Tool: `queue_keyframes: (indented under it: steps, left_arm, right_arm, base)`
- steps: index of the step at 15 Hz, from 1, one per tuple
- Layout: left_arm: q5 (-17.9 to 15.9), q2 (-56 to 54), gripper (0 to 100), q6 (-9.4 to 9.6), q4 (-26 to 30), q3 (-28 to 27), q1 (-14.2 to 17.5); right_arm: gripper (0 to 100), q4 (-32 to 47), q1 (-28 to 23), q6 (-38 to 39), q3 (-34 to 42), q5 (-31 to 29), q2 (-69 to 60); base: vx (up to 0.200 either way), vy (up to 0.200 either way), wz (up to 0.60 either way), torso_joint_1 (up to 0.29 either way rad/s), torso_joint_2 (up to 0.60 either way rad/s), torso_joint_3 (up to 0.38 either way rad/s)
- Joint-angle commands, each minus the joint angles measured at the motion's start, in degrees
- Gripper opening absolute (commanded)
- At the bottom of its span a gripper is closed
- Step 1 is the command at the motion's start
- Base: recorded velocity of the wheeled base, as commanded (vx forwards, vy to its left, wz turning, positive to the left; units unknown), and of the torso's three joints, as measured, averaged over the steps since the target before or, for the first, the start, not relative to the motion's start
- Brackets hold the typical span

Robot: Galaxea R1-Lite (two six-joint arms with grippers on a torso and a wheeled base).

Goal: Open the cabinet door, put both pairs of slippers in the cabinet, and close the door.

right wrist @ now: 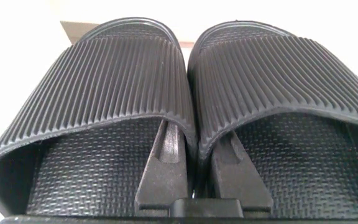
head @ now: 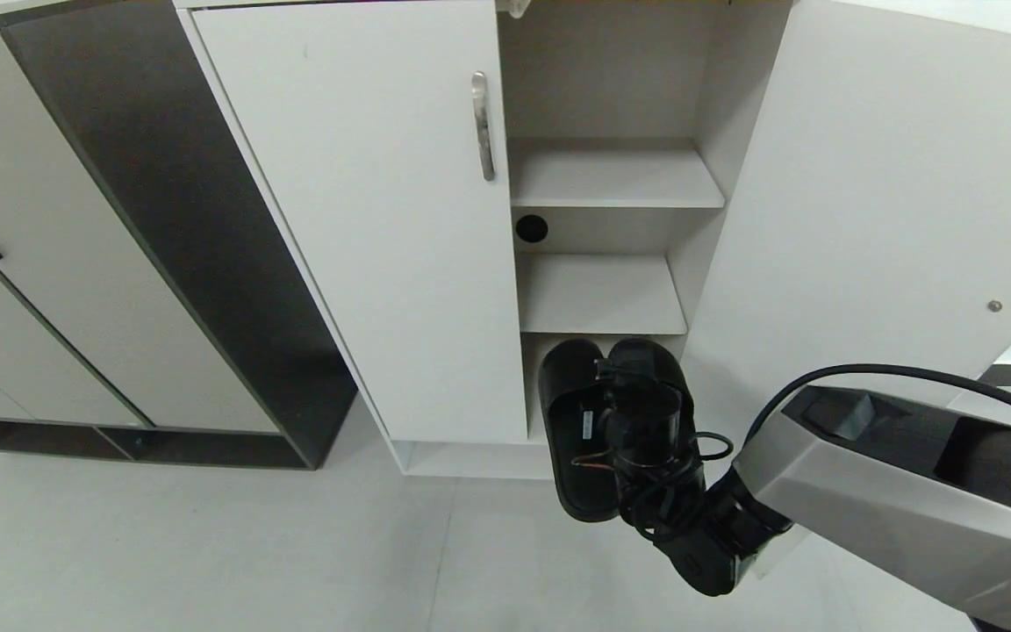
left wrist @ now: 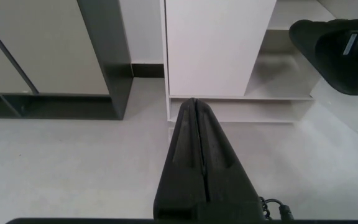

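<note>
At the cabinet's (head: pixel 602 79) lowest opening, below the lower shelf (head: pixel 602 294), a black pair of slippers (head: pixel 569 386) hangs in my right gripper (right wrist: pixel 199 163). The two lie side by side, touching, soles down. Their long axis runs from me straight toward the cabinet: toes lead into the opening, heels trail out over the floor (head: pixel 207 544). In the head view the toes sit just under the front edge of the lower shelf; whether the soles touch the cabinet's bottom board I cannot tell.

The gripper comes in from the heel end (my side), with one of its fingers (right wrist: pixel 165 163) inside each slipper beneath the ribbed straps. The pair's two inner walls are pinched between them, so the slippers stretch ahead of the gripper, toes farthest from it.

The right door (head: pixel 865 193) stands swung wide beside the arm. The left door (head: pixel 365 219) is closed, its handle (head: pixel 482 127) upright at the edge next to the opening. An upper shelf (head: pixel 615 175) sits above the lower one.

My left gripper (left wrist: pixel 194 109) hovers over the floor, well apart from the slippers. Its fingers are pressed together with nothing between them, pointing at the foot of the left door.
</note>
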Motion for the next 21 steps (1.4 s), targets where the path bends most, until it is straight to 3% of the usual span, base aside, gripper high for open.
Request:
queue_keyframes:
  steps: [1, 16, 21]
  left_arm:
    - [0.0, 0.1, 0, -0.01, 0.0, 0.0, 0.0]
    - [0.0, 0.1, 0, -0.01, 0.0, 0.0, 0.0]
    - [0.0, 0.2, 0, -0.01, 0.0, 0.0, 0.0]
  right_arm:
    - [0, -0.2, 0.0, 0.0, -0.1, 0.0, 1.0]
    - [0, -0.1, -0.1, -0.2, -0.5, 0.1, 0.2]
    - [0, 2.0, -1.2, -0.3, -4.1, 0.5, 1.0]
  base:
    - [0.0, 0.0, 0.0, 0.0, 0.0, 0.0]
    - [0.187, 0.0, 0.0, 0.003, 0.0, -0.002]
    - [0.0, 0.0, 0.0, 0.0, 0.0, 0.0]
